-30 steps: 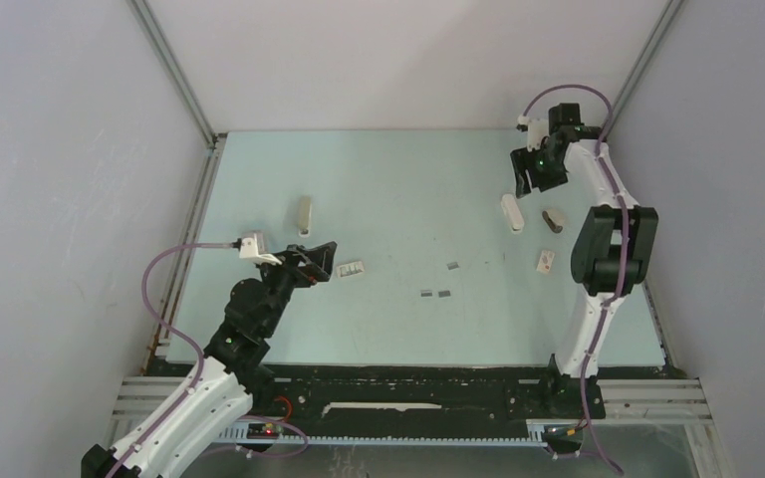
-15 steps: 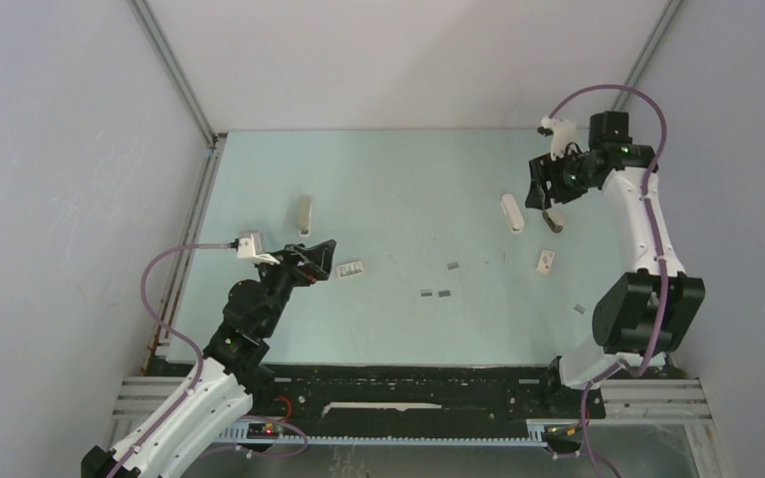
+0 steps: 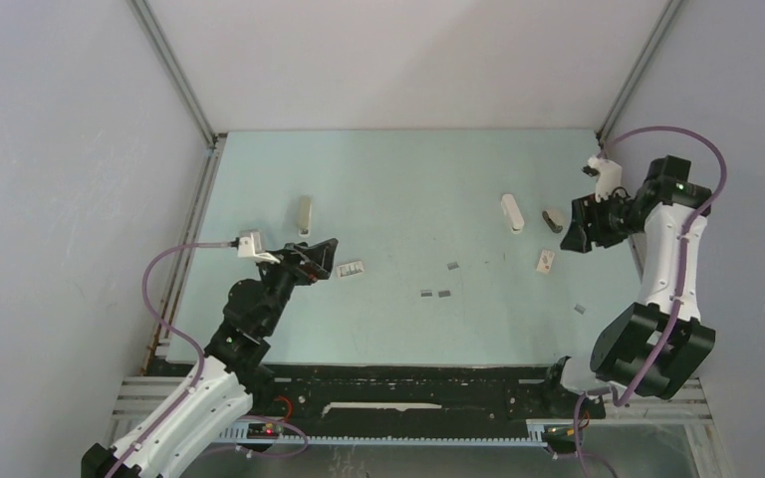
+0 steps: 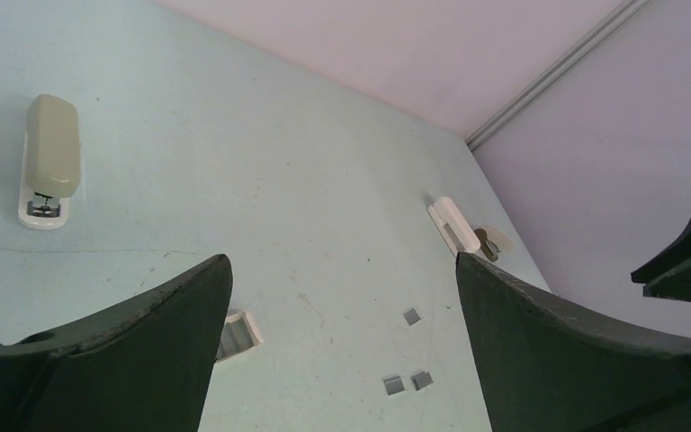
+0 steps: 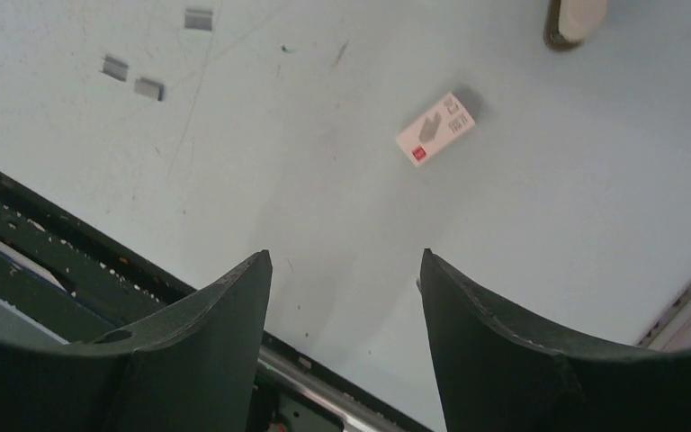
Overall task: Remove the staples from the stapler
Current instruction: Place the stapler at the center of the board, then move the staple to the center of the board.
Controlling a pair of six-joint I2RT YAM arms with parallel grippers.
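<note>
A beige stapler (image 3: pixel 304 214) lies at the back left; it also shows in the left wrist view (image 4: pixel 49 160). A white stapler (image 3: pixel 511 212) lies at the back right, with a small tan-and-brown stapler (image 3: pixel 555 219) beside it. Tiny dark grey staples (image 3: pixel 435 294) lie mid-table, with one more strip (image 3: pixel 452 265) farther back and another (image 3: pixel 580 309) at the right; they show in both wrist views (image 4: pixel 408 382) (image 5: pixel 133 78). My left gripper (image 3: pixel 314 261) (image 4: pixel 342 261) is open and empty. My right gripper (image 3: pixel 570 239) (image 5: pixel 345 254) is open and empty, above the table right of the white stapler.
A small white rectangular box (image 3: pixel 546 261) (image 5: pixel 435 130) lies near my right gripper. A small open white tray (image 3: pixel 352 269) (image 4: pixel 238 333) lies just beside my left gripper. Grey walls close in the sides and back; the black rail (image 3: pixel 408 383) runs along the front edge.
My right arm has swung from above the white stapler out to the right and nearer the front, still open. The left arm and the things on the table have not moved.
</note>
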